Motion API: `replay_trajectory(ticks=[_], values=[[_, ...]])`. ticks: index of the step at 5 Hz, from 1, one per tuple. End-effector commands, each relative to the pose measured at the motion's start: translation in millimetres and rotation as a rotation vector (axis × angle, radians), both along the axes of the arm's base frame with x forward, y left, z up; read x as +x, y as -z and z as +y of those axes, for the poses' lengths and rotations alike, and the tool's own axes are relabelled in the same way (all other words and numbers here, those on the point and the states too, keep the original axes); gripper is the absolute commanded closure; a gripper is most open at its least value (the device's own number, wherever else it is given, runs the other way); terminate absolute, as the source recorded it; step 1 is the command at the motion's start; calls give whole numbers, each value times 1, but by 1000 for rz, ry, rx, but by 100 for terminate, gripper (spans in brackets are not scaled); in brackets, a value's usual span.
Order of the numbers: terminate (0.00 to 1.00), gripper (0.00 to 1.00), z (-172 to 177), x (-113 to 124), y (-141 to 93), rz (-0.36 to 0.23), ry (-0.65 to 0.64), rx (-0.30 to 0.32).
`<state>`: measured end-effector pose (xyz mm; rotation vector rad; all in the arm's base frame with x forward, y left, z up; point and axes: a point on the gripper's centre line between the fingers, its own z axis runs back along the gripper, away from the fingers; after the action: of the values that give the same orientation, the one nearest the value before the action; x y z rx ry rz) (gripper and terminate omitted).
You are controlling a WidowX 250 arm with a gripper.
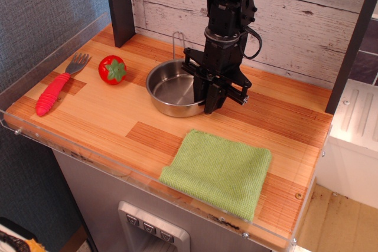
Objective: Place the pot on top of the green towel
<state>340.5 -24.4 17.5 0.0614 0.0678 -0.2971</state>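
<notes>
With its jaws closed on the right rim of the pot [176,88], the gripper [208,95] is at the grasp step. Next comes lifting and carrying the pot to the green towel [218,171] (near right, bare).

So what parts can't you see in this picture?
- Right side of the pot: the gripper stands in front of it, so the rim there is hidden.
- Fingertips: dark and close together, so the grip on the rim cannot be confirmed.
- Upper arm: cut off by the top edge.
- Table surface under the green towel: covered by the cloth.
</notes>
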Motion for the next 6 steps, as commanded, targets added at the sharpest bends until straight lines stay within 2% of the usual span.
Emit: replay_trajectory(ticks=[1, 2, 3, 4, 5, 6], values=[[0, 100, -4, 4, -55, -139, 7, -6], [0, 100, -22, -29, -91, -194, -54, -24], [0, 100, -63, -67, -95, -167, -13, -88], [0, 100, -86, -93, -80, -111, -3, -85], [0, 100, -93, -103, -60, -70, -23, -86], [0, 100, -94, -97, -51, -60, -40, -78]])
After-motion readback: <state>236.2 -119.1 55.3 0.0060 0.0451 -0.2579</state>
